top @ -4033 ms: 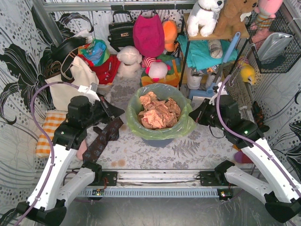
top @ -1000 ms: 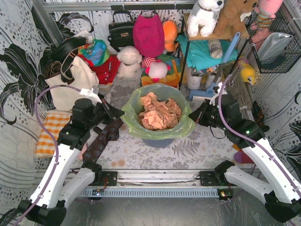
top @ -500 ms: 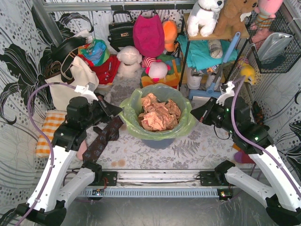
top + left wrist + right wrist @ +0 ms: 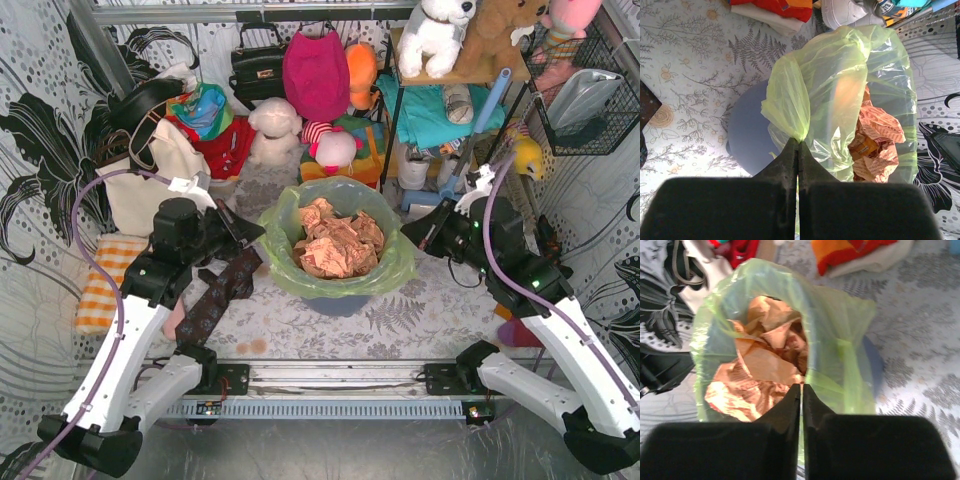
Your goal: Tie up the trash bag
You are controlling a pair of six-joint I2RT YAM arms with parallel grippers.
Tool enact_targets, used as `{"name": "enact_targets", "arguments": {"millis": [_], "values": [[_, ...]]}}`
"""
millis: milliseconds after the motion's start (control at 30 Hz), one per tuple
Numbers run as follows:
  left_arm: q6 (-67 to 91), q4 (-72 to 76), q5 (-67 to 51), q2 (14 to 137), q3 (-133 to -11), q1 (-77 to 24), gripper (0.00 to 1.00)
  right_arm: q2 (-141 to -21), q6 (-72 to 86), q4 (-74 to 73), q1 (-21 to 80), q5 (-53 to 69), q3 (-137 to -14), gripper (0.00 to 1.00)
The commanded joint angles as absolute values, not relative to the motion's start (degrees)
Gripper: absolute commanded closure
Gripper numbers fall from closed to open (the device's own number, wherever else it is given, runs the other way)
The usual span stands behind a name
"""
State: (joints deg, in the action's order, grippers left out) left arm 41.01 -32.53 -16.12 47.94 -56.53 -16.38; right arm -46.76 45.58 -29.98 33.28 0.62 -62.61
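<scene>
Far left of the overhead view there's a cream tote bag [image 4: 160, 165] slumped by the wall, with an orange checked cloth [image 4: 105, 270] below it on the table [image 4: 400, 320]. Just right of that, a dark patterned strip of fabric [image 4: 220, 295] lies under the left arm.

The left hand [image 4: 250, 232] comes in from the left at rim height. On its wrist cam, the left hand [image 4: 798, 145] has its fingers pressed tight together, with a fold of the trash bag [image 4: 840, 90] pinched at the tips, so it's clamped on the bag's left rim. The film is pulled up into a little peak there.

The trash bag [image 4: 285, 215] sits dead centre of the overhead frame, lining the blue-grey bin [image 4: 335, 300], mouth wide open, and it's stuffed with crumpled orange-brown paper [image 4: 335, 240]. The bin [image 4: 747, 135] shows below the plastic on the left cam too.

On the right, the right hand [image 4: 412, 232] meets the bag's opposite rim. From its own cam, the right hand [image 4: 801, 387] is closed right at the green edge, and the thin film looks loose behind the empty fingers, with the paper [image 4: 760, 365] just beyond.
</scene>
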Motion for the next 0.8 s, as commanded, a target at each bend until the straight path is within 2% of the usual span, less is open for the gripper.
{"name": "enact_targets", "arguments": {"millis": [0,100,133,233,433,500,633,767], "values": [[40.1,-28.5,-17.4,47.8,-55.6,-16.1,1.00,-46.3,43.4,-41.4,33.1,-7.0,-66.2,0.89],[39.9,-28.9,-17.4,47.6,-55.9,-16.2,1.00,-45.6,43.2,-42.9,33.0,-6.3,-64.4,0.64],[39.9,-29.0,-17.4,47.6,-56.0,-16.2,1.00,-45.4,43.2,-42.7,33.0,-5.7,-63.4,0.60],[40.0,-29.3,-17.4,47.5,-56.4,-16.2,1.00,-45.2,43.7,-40.8,33.1,-4.4,-59.9,0.57],[39.9,-29.9,-17.6,47.8,-58.5,-16.2,1.00,-44.7,45.6,-33.5,33.1,-0.3,-53.5,0.57],[39.8,-30.1,-17.8,47.8,-59.3,-16.2,1.00,-44.7,46.0,-31.5,33.0,0.7,-52.3,0.62],[40.5,-29.9,-18.5,47.8,-60.7,-16.1,1.00,-44.1,46.3,-30.4,33.0,0.9,-51.8,1.00],[41.3,-29.2,-20.2,48.0,-62.2,-16.2,1.00,-41.6,46.6,-28.5,33.0,0.3,-51.9,1.00]]}}
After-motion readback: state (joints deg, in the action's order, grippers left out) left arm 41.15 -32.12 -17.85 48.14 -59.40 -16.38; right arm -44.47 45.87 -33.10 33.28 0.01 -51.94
